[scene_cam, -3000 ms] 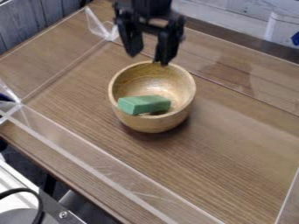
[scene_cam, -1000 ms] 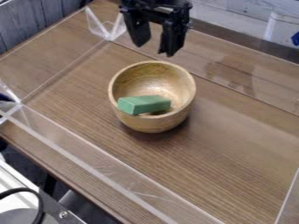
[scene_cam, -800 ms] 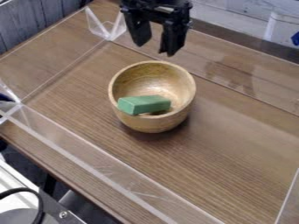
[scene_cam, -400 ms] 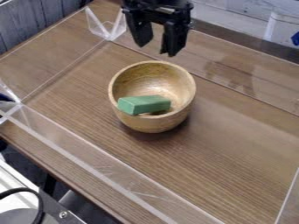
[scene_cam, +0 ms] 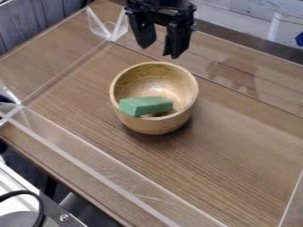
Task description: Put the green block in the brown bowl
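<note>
Block point(scene_cam: 145, 107), green and bar-shaped, lies inside the bowl point(scene_cam: 154, 78), toward the near-left part of its pale floor, with its long side running roughly left to right. Nothing touches it from above. The bowl, round, light brown and thick-walled, stands near the middle of the counter point(scene_cam: 236, 142), whose top is dark wood grain. Clear low walls point(scene_cam: 71, 160) edge the counter, one running along the near-left side and another along the far-left; a bit of crumpled clear plastic point(scene_cam: 109, 29) sits at the far corner.

Above and behind the bowl hangs the end effector point(scene_cam: 160, 37), black, pointing downward, its two fingers point(scene_cam: 176, 40) standing apart with a plain gap between them and nothing held in that gap. It is clear of the bowl's far rim and well apart from the block. The fingertips hang over bare wood just beyond the bowl. At the bottom left corner, outside the clear wall, some dark cables and hardware point(scene_cam: 35, 208) show, too small to make out.
</note>
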### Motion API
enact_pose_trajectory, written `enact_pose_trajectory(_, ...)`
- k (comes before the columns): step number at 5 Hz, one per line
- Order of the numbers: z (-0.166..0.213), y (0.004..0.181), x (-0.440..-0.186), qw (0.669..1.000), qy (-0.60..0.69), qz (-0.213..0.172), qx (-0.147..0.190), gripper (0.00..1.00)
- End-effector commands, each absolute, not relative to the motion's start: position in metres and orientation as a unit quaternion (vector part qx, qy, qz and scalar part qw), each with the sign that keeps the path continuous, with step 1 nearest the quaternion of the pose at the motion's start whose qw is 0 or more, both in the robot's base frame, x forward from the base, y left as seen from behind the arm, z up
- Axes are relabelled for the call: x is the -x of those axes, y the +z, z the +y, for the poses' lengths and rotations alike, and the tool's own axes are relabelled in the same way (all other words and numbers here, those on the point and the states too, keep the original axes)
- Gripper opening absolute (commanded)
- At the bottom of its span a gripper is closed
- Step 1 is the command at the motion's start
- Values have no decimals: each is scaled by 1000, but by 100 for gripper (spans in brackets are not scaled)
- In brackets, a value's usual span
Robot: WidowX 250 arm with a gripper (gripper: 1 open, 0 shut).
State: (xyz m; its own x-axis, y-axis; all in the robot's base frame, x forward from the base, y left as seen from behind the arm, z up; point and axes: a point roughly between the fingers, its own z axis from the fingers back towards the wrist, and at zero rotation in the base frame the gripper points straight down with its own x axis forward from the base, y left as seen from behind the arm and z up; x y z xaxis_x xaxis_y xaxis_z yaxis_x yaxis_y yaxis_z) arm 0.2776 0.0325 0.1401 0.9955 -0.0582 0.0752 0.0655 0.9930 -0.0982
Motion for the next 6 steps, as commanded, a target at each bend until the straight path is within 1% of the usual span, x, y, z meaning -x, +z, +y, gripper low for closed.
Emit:
enact_pose_trajectory(1, 23, 147, -284, 997, -39, -52, 48, 100)
enact_pose_trajectory(3, -7, 139, -289, 996, -60, -46, 54, 100)
enact_pose_trajectory(4, -31, 130, -295, 995, -70, -46, 58, 100)
enact_pose_trajectory(5, -42, 128, -294, 995, -70, -47, 61, 100)
enact_pose_trajectory(6, -37, 138, -290, 994, -64, -56, 63, 100)
